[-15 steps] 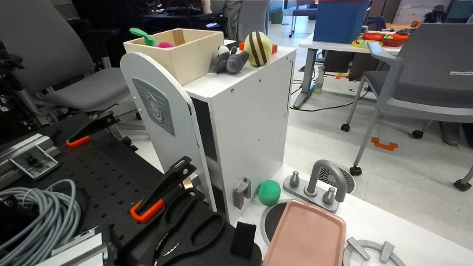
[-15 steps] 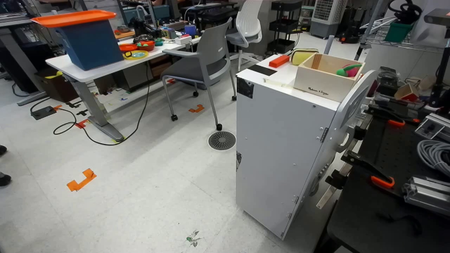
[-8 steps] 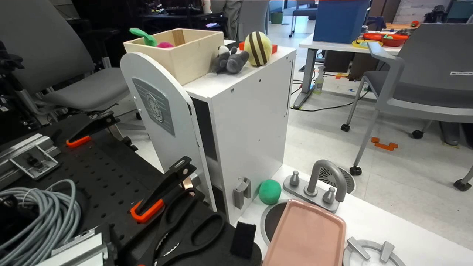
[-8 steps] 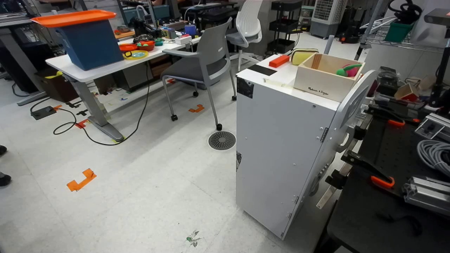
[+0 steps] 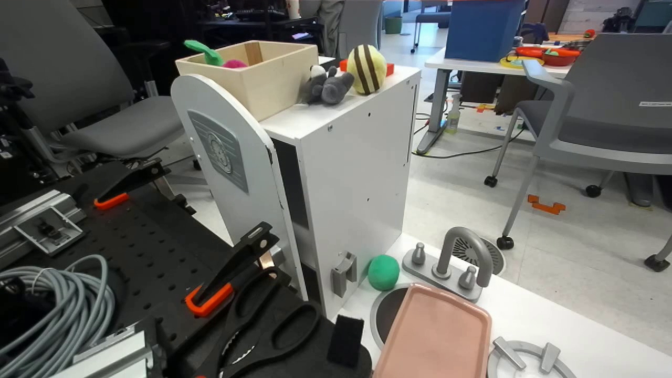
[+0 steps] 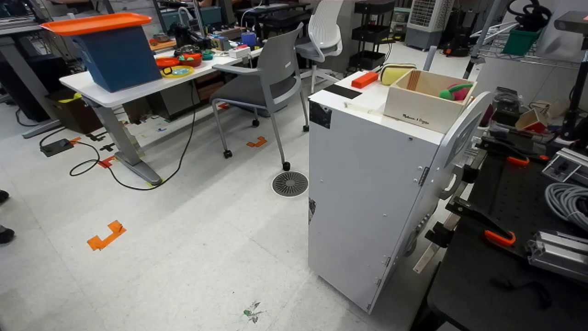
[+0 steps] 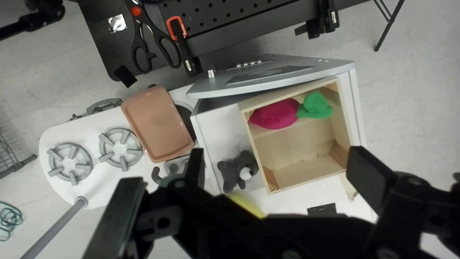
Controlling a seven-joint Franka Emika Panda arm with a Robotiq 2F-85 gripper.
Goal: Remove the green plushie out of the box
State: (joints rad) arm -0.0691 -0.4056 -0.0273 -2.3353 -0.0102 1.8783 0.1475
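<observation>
The green plushie (image 5: 384, 272), round and bright green, lies on the white counter against the cabinet, next to the sink. It is outside the box and hidden in the wrist view. The wooden box (image 5: 275, 84), cream-coloured and open-topped, stands on the cabinet top; it shows in an exterior view (image 6: 415, 110) and in the wrist view (image 7: 298, 153). In it lies a magenta plush (image 7: 276, 113) with a green leafy top (image 7: 315, 105). My gripper (image 7: 276, 154) is open, fingers wide apart and empty, above the cabinet and box. It does not show in the exterior views.
A grey plush (image 5: 328, 86) and a striped yellow plush (image 5: 366, 70) sit beside the box on the cabinet (image 5: 357, 173). An arched door (image 5: 226, 142) stands ajar at its front. A faucet (image 5: 464, 252) and pink tray (image 5: 436, 336) are on the counter. Scissors (image 5: 262, 320) lie nearby.
The green plushie has shifted very slightly to the right on the counter since a second ago. Nothing else in the exterior views has visibly moved.
</observation>
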